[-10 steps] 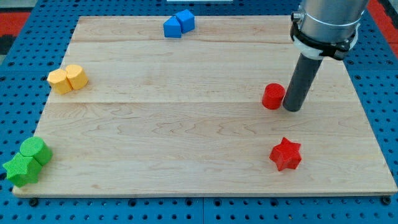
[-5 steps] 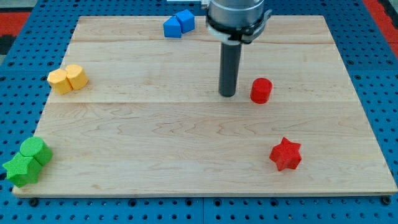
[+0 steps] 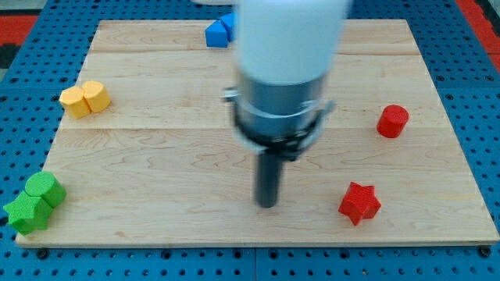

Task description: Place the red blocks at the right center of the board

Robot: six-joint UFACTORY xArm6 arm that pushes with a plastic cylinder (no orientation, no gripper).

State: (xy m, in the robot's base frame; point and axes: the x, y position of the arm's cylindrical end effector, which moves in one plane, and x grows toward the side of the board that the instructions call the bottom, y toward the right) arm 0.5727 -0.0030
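A red cylinder (image 3: 393,121) stands near the board's right edge, about mid-height. A red star (image 3: 359,203) lies lower right on the wooden board (image 3: 156,172). My tip (image 3: 267,204) is moving low at the board to the left of the red star, about a hundred pixels from it, not touching it. The red cylinder is far up and to the right of my tip. The arm's grey and white body blurs over the board's middle and top.
Two blue blocks (image 3: 218,31) sit at the top edge, partly hidden by the arm. Two yellow blocks (image 3: 85,98) sit together at the left. Two green blocks (image 3: 33,202) sit at the lower left corner.
The red cylinder has moved right to near the right edge. My tip went from the cylinder's left side down to the lower middle, left of the red star. The star barely shifted.
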